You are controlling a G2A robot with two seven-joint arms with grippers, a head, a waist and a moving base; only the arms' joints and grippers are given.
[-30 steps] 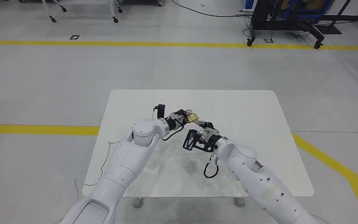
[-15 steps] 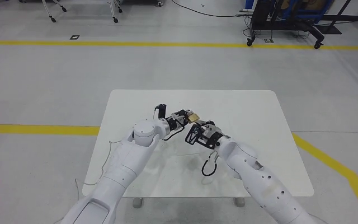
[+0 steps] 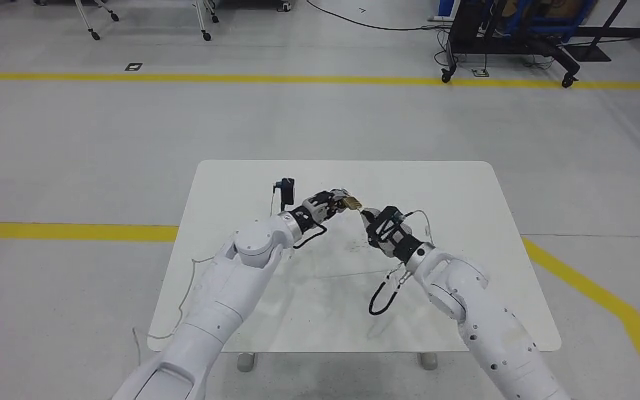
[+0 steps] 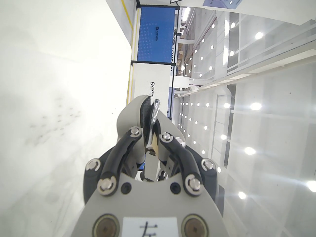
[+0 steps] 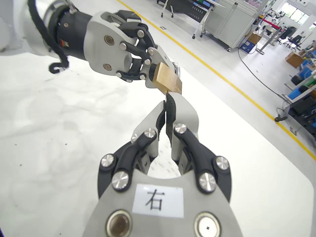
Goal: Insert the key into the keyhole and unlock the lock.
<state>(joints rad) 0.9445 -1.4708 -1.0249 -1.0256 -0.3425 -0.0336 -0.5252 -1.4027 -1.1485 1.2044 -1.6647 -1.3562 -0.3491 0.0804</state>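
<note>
A brass padlock (image 5: 167, 78) hangs in the air over the middle of the white table (image 3: 450, 190), also seen from above as a small brass block (image 3: 349, 204). My left gripper (image 5: 164, 67) is shut on the padlock, its fingers (image 4: 148, 117) clamped over the silver shackle (image 4: 155, 112). My right gripper (image 5: 169, 99) is shut, its tips right under the padlock's lower face. The key is almost wholly hidden between those fingers; only a thin dark sliver (image 5: 166, 96) shows where it meets the brass. In the top view the right gripper (image 3: 372, 218) sits close beside the left gripper (image 3: 335, 203).
The tabletop around both arms is bare, with faint scuff marks (image 5: 37, 114). Its far edge (image 3: 345, 162) and right edge (image 3: 520, 250) lie well away from the grippers. Yellow floor lines (image 3: 90, 231) and a wheeled rack (image 3: 510, 40) lie beyond the table.
The right gripper has swung up and away from the table's near side, bringing its tips to the padlock's underside. The left gripper with the padlock rose slightly.
</note>
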